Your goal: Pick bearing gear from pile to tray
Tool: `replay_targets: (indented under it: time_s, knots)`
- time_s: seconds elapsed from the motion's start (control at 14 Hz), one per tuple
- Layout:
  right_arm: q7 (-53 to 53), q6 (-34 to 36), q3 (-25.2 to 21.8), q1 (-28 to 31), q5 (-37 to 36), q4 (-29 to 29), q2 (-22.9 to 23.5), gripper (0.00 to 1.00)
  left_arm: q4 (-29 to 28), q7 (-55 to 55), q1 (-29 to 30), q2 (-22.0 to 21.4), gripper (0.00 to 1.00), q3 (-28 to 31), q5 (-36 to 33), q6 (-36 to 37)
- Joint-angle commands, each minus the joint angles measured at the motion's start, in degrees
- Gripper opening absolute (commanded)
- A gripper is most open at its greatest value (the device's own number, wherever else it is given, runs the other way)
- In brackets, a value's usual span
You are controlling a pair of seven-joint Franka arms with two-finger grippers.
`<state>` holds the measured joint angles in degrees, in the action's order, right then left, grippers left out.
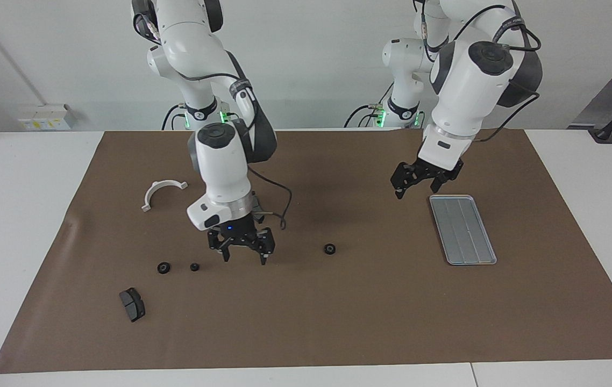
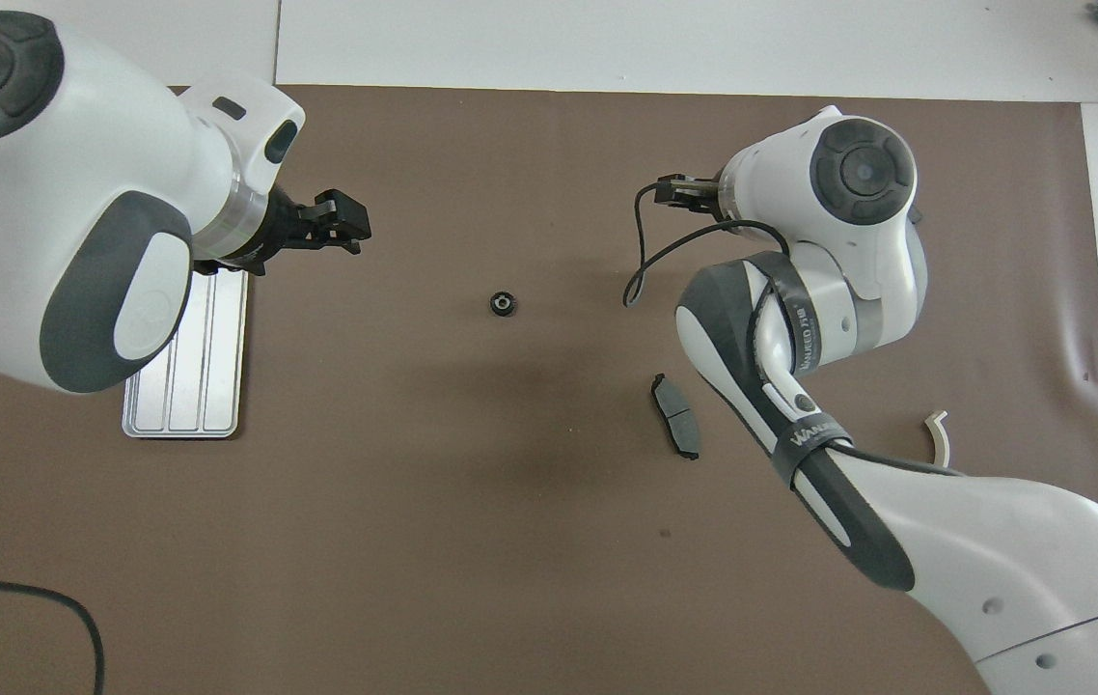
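We see a lone gear point(image 1: 329, 249) on the mat between both grippers. From our left gripper point(image 1: 418, 183), jaws apart, it lies below and toward the right arm's end. Our right gripper point(image 1: 242, 248), jaws apart too, hangs nearer it and tilts toward it

Small black gear point(image 1: 329, 249) flat on mat, silvery grooved tray point(image 1: 462, 229) well apart
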<state>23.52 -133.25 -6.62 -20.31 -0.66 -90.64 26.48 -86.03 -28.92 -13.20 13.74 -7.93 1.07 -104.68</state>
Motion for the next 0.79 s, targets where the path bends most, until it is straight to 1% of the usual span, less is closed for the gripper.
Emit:
replay_targets:
  time_s: [0.0,0.07,0.21,0.36,0.43,0.5,0.57,0.72]
  knots:
    - [-10.6,2.6,0.9,5.3,-1.0,-1.9,-0.7,1.00,8.3,-2.9,-3.3,6.4,1.00,1.2,-1.7,2.6]
    - [-14.8,3.1,1.0,7.1,-1.0,-2.6,-1.0,1.00,10.1,-3.9,-4.6,8.3,1.00,1.4,-1.9,2.6]
    - [-20.6,2.7,1.0,9.2,-1.0,-5.4,-1.3,1.00,15.2,-6.5,-7.7,13.7,1.00,2.6,-3.1,3.7]
    - [-24.6,1.9,1.0,11.9,-0.9,-7.8,-1.2,1.00,16.2,-6.6,-9.6,16.3,1.00,3.3,-3.2,2.8]
    - [-27.4,0.5,1.0,13.4,-0.8,-9.3,-0.8,1.00,17.2,-6.6,-10.5,18.4,1.00,3.3,-3.3,2.2]
    - [-29.7,-2.3,1.1,14.7,-0.3,-11.8,-0.6,1.00,17.7,-6.8,-11.0,19.4,1.00,3.2,-3.3,0.8]
    - [-30.5,-5.4,1.1,15.2,-0.1,-14.2,-0.5,1.00,17.3,-6.8,-11.2,19.5,1.00,3.0,-3.3,-1.0]
    - [-30.7,-5.9,1.1,15.1,-0.1,-16.3,-0.8,1.00,16.9,-8.2,-12.5,21.0,1.00,2.9,-3.4,-3.9]
